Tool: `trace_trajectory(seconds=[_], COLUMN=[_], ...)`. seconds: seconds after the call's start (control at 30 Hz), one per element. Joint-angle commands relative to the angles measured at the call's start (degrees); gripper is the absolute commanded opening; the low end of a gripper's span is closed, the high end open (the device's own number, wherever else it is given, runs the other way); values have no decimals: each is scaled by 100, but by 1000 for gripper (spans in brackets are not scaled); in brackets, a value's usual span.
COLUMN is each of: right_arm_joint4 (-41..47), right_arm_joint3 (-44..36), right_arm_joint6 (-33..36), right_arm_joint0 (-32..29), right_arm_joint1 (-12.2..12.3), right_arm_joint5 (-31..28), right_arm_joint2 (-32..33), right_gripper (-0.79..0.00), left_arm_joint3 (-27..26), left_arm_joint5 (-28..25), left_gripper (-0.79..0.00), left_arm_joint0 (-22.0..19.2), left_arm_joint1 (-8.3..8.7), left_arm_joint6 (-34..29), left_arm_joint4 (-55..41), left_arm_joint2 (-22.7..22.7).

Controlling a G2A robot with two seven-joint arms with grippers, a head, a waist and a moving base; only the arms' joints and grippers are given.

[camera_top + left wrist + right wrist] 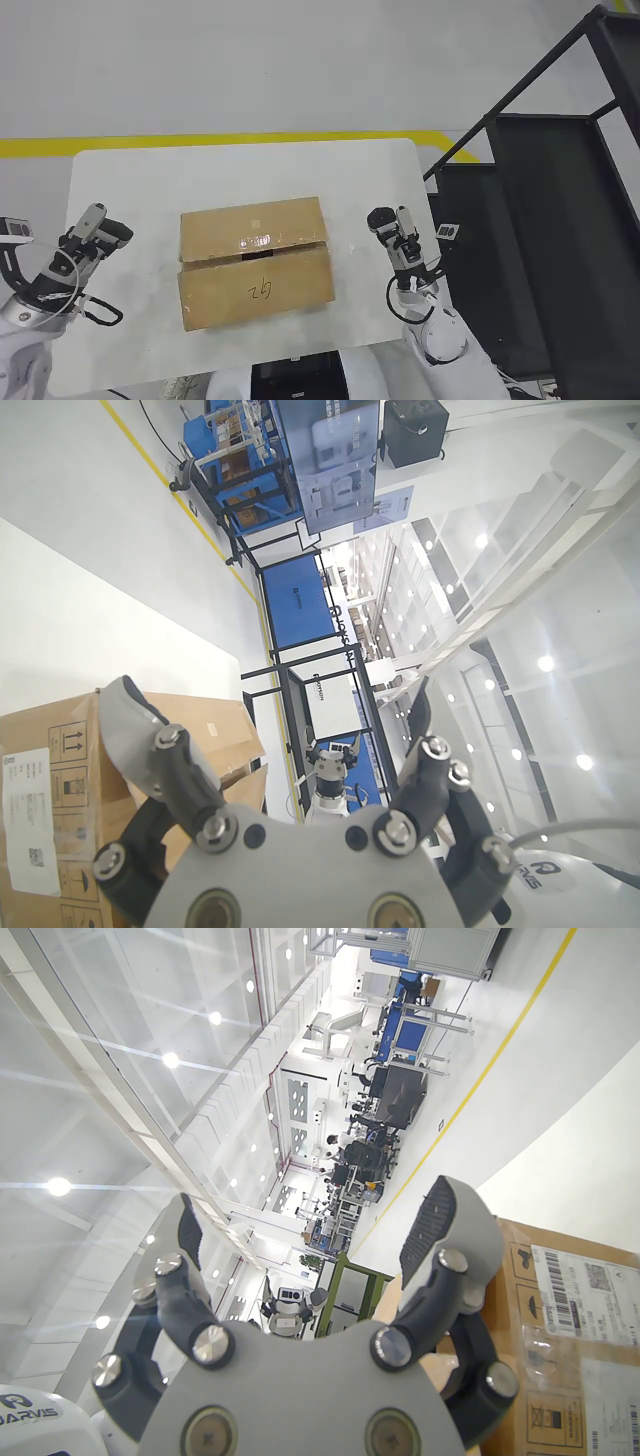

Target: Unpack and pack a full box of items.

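The cardboard box (pixel 255 262) sits at the middle of your white worktop (pixel 130 180), with its long sides running from 9 to 3 o'clock. Its two top flaps are folded down and meet along a seam on that same line. A narrow dark gap shows at the middle of the seam, and the nearer flap carries a handwritten mark.

Your left gripper (pixel 100 226) hangs above the worktop at 9 o'clock of the box, well apart from it. Its fingers are spread wide and hold nothing. In the left wrist view, one pale finger (pixel 131 720) stands in front of the box's end face, which bears a white label and handling symbols.

Your right gripper (pixel 390 222) is at 3 o'clock of the box, near the worktop's edge and clear of the cardboard. Its fingers are likewise spread apart and hold nothing. In the right wrist view, the ribbed pad (pixel 430 1223) of one finger stands against the floor, with the box's labelled end to the right of that finger.

A yellow floor line (pixel 200 145) runs past the worktop at 12 o'clock, and a black metal rack (pixel 560 230) stands off at 3 o'clock.
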Motion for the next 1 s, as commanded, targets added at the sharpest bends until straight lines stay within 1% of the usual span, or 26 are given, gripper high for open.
trace_trajectory(seconds=[0.0, 0.6, 0.7, 0.77, 0.83, 0.87, 0.93, 0.97], right_arm_joint4=[0, -1, 63, 97, 359, 447, 443, 365], right_arm_joint3=[0, -5, -59, -103, -123, -144, -120, -139], right_arm_joint6=[0, 53, 567, 896, 1401, 1483, 2003, 2107], right_arm_joint0=[0, 5, 65, 70, 74, 98, 147, 184], right_arm_joint1=[0, 1, 31, 58, 95, 109, 159, 182], right_arm_joint5=[0, 33, 409, 691, 1164, 1334, 1843, 1926], right_arm_joint2=[0, -25, -102, -88, -75, 2, 84, 199], right_gripper=[-1, 0, 0, 0, 0, 0, 0, 0], left_arm_joint3=[0, 0, -6, -4, 43, 71, 158, 192], left_arm_joint5=[0, 0, 52, 115, 93, 79, 40, -17], left_gripper=[-1, 0, 0, 0, 0, 0, 0, 0], left_arm_joint0=[0, 0, -36, -99, -168, -178, -200, -208], left_arm_joint1=[0, 0, -2, 4, 17, 26, 51, 65], left_arm_joint6=[0, 0, -9, -199, -438, -621, -1049, -1266], left_arm_joint4=[0, 0, 94, 265, 503, 620, 854, 1022], left_arm_joint2=[0, 0, 7, 12, -46, -64, -139, -192])
